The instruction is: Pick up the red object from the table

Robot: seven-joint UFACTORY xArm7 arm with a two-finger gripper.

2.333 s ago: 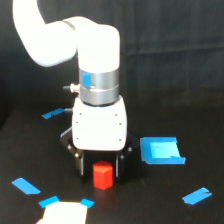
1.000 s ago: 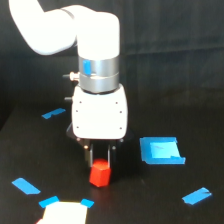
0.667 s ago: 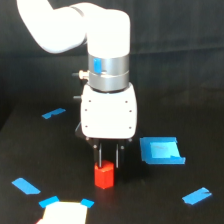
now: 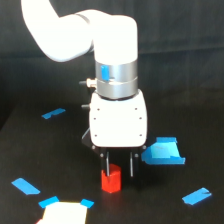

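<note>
Arm comes in from upper left of the exterior view, wrist vertical, gripper (image 4: 118, 167) pointing straight down. Fingers open, the red object (image 4: 111, 179) not held but standing on the table (image 4: 45, 160).

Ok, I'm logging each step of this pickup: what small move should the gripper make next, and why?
Probably move left in the view to line the open fingers up with the red object. The gripper fingers sit on either side of the red object, still open with a gap on the right, and the block is still on the table.
</note>
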